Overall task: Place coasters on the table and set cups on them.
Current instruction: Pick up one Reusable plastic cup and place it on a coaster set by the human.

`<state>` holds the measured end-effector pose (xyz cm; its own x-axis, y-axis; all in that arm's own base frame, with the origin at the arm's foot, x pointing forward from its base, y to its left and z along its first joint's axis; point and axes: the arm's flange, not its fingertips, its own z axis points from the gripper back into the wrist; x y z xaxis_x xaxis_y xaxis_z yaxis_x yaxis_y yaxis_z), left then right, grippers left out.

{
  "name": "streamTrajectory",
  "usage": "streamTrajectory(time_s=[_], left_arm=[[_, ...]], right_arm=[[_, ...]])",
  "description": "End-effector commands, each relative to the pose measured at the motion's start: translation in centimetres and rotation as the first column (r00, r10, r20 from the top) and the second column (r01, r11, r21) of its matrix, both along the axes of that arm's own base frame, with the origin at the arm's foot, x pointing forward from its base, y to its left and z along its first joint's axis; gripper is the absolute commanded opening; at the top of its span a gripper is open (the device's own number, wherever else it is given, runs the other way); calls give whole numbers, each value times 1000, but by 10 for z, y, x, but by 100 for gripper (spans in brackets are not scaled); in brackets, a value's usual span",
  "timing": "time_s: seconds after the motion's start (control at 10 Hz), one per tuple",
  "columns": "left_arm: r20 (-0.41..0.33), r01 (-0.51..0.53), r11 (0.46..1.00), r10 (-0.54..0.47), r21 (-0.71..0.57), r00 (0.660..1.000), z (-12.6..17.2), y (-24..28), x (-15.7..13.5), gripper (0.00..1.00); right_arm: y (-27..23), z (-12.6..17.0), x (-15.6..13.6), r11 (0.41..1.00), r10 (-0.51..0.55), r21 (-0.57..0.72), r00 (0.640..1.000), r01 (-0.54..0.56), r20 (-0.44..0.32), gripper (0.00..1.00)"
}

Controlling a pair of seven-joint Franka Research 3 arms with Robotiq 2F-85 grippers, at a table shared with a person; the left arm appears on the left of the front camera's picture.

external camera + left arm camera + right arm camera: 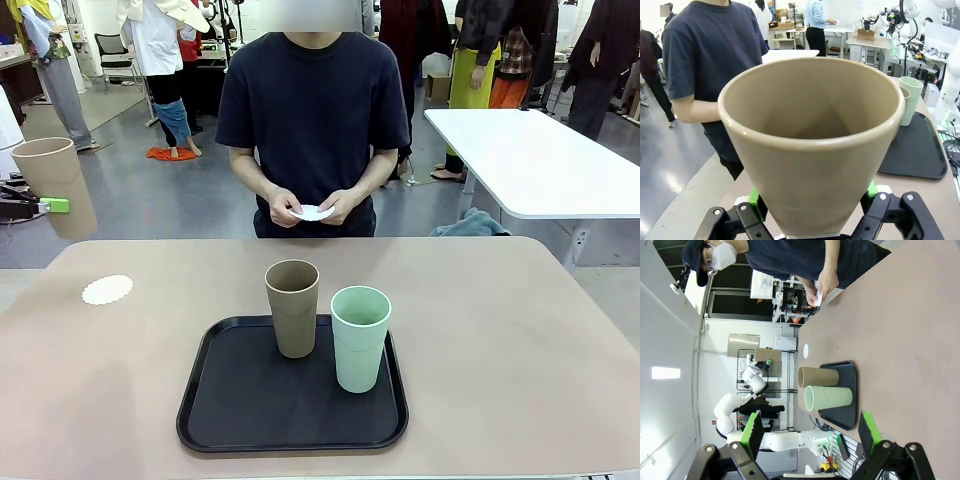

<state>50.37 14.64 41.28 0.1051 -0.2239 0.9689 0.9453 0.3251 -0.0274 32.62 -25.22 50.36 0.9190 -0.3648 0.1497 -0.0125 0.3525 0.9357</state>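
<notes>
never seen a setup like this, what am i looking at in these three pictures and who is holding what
This is a two-armed robot at a beige table, facing a person. The front view looks across the table from between the arms. The other two views come from cameras on the robot's wrists, looking along each gripper's fingers.

On the table lies a black tray carrying a tan cup and a mint green cup. One white coaster lies near the table's left edge.

The left gripper holds a second tan cup off to the left, up off the table. The right gripper is open and empty. The person's hands hold another white coaster.
</notes>
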Motion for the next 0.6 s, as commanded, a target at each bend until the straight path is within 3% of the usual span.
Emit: streamTrajectory(time_s=[0.0,0.3,0.5], left_arm=[[2,1,1000,-1,-3,1000,2,1,-1,85],[0,0,1000,0,0,1000,0,0,0,85],[-3,136,991,-136,-12,991,-24,9,14,85]], right_arm=[[0,0,1,1000,5,10,1000,-5,8,100],[0,0,1,1000,5,10,1000,-5,8,100],[0,0,1,1000,5,10,1000,-5,8,100]])
